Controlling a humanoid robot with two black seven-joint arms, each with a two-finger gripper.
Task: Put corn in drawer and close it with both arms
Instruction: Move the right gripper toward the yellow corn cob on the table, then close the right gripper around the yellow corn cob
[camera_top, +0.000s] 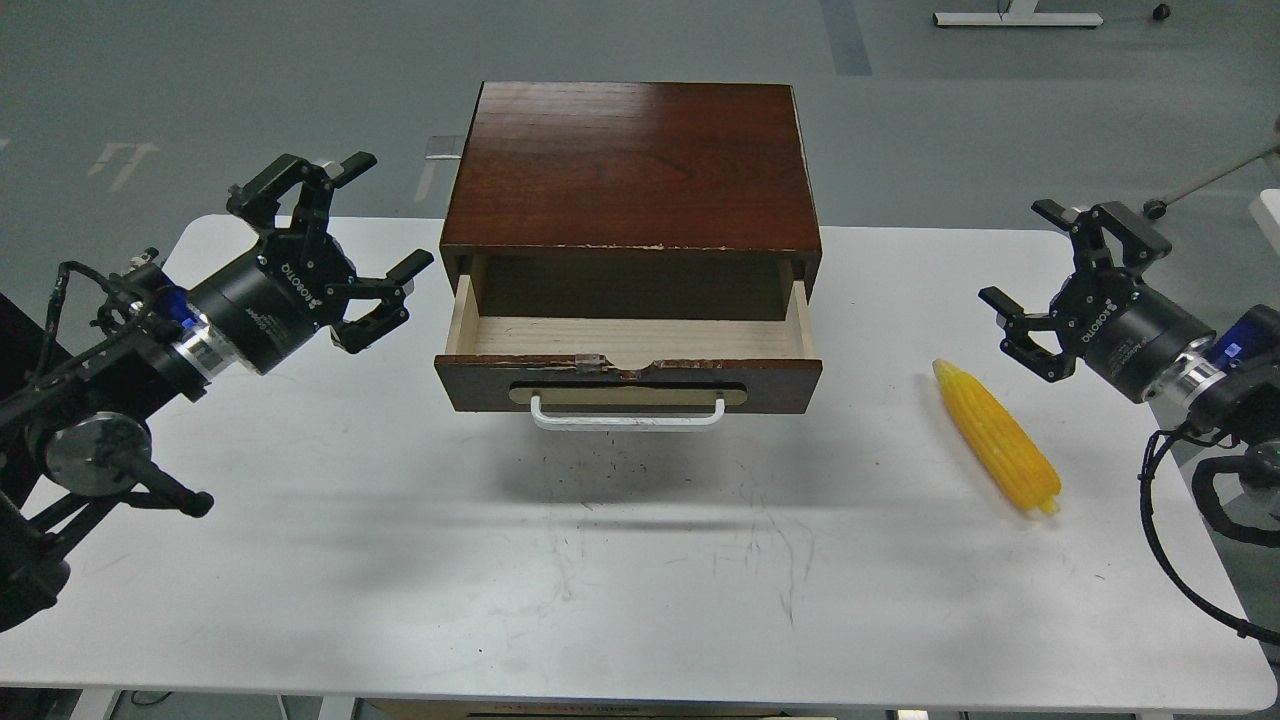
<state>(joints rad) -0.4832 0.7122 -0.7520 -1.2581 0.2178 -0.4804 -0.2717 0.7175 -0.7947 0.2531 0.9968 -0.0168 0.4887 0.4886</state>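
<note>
While the dark red-brown wooden drawer (628, 345) stands pulled out, yellow-orange toy corn cob (998, 437) lies on white table (400, 560), R of it; L gripper (350, 240) & R gripper (1060, 270) hover w/ fingers spread, holding nothing.

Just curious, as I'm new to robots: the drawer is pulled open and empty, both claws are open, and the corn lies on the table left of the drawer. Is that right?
Nearly. The corn lies on the table to the right of the drawer, near the right claw, not on the left. The head view shows this. The rest holds: the drawer is pulled open and empty, and the left claw and right claw are both open.
</note>
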